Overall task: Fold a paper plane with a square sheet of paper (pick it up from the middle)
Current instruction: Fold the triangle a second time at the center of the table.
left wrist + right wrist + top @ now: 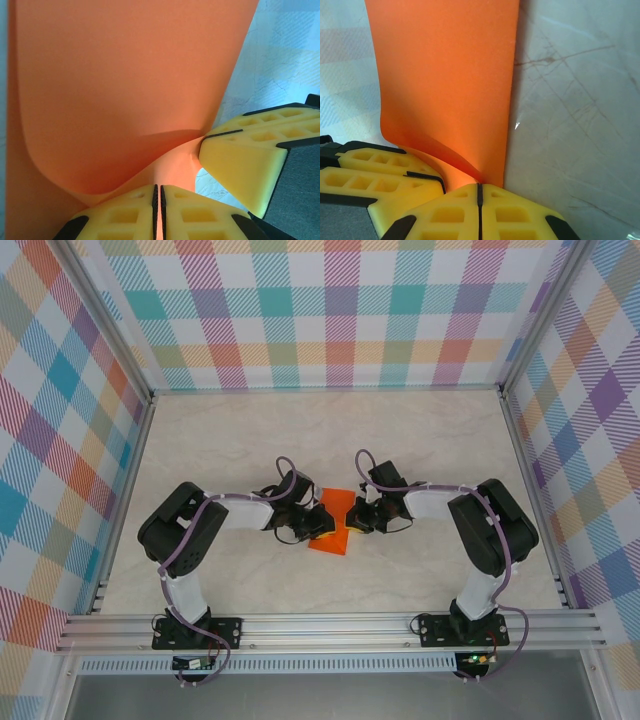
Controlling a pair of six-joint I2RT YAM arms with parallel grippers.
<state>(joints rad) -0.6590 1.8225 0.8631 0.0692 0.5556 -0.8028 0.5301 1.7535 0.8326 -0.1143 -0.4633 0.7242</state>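
Sheet: your thin bright orange square sheet of paper (331, 540) lies near the bench's middle and curls upward.
Left: the left pincer (157, 192) pinches its edge, likely to raise a fold.
Right: the right pincer (479, 190) is clamped on it just alongside.
Surroundings: a pale marbled bench (250, 430) with pastel plaid walls (340, 310).

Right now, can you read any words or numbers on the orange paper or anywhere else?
There are no words or numbers to read.
The thin bright orange square sheet of paper: plain, no writing.
The yellow-padded left tool and yellow-padded right tool: no labels.
The colourful checked walls: pattern only.
The small boards at the arm bases: too small to read.
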